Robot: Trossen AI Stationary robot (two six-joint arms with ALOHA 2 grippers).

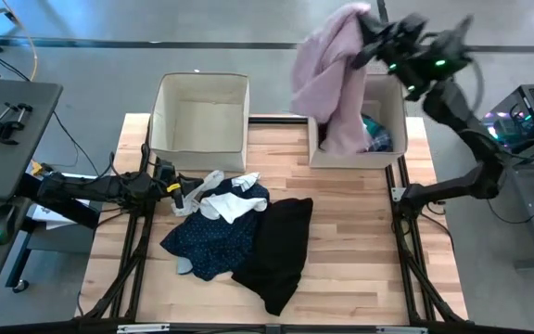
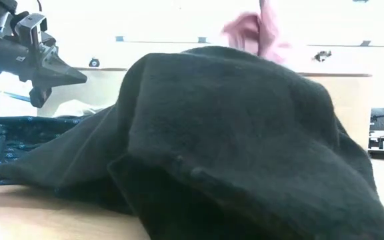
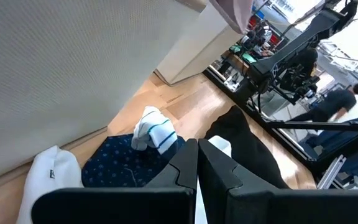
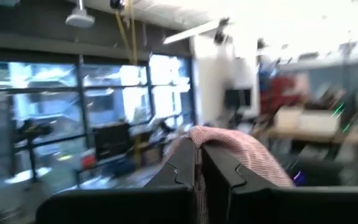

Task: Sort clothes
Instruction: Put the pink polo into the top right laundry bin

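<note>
My right gripper (image 1: 367, 42) is raised high over the right beige box (image 1: 392, 160) and is shut on the large pink shirt (image 1: 330, 79). The shirt also shows in the low view (image 2: 255, 33). My left gripper (image 1: 182, 193) is shut and empty. It hovers just left of the pile, above the table (image 2: 62, 75). The navy white-dotted dress (image 1: 213, 239) lies on the table with its white collar (image 1: 228, 202) on top. The black garment (image 1: 281, 249) lies beside the dress, overlapping its right edge. A teal-striped white sock (image 3: 155, 132) and a white cloth (image 3: 50, 174) rest on the dress. My right gripper pinches a bunched fold of the pink shirt (image 4: 229, 146) between its two fingers. The fingers are roughly level and come from the table's right. The cloth drapes over the fingertips. The shirt hangs slack below the gripper, and its lower end (image 1: 341, 139) hangs down into the right box.
The left beige box (image 1: 200, 111) stands at the back left, its inside bare. The right box holds blue and teal clothes (image 1: 376, 133). Bare wood lies at the table's right and near left. A side desk (image 1: 7, 121) stands to the left.
</note>
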